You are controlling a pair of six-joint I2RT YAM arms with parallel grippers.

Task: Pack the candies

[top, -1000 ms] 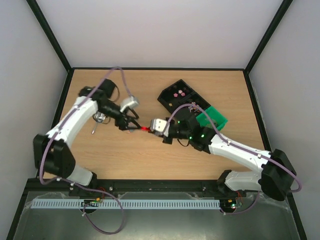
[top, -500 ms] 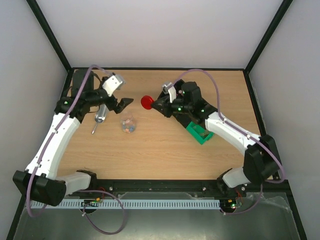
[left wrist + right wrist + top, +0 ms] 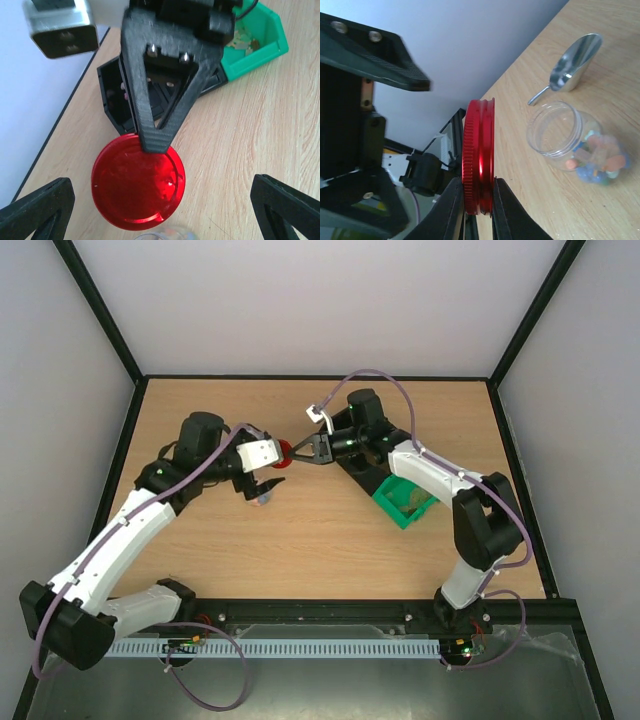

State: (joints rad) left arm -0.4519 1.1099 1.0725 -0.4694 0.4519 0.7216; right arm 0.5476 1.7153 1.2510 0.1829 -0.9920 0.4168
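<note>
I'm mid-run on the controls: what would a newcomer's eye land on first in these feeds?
First is the red lid, clamped in the right gripper mid-table toward the back. Right beside it stands an open clear jar with candies at its bottom. The left gripper hangs by the red lid with its jaws wide open.

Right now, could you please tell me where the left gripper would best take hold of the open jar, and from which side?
Probably the round side wall of the jar, below the neck, with the open left gripper coming from its own side. The jar stands upright, candies at the bottom, and the right gripper holds the red lid on edge close by, so keep the mouth free.
</note>
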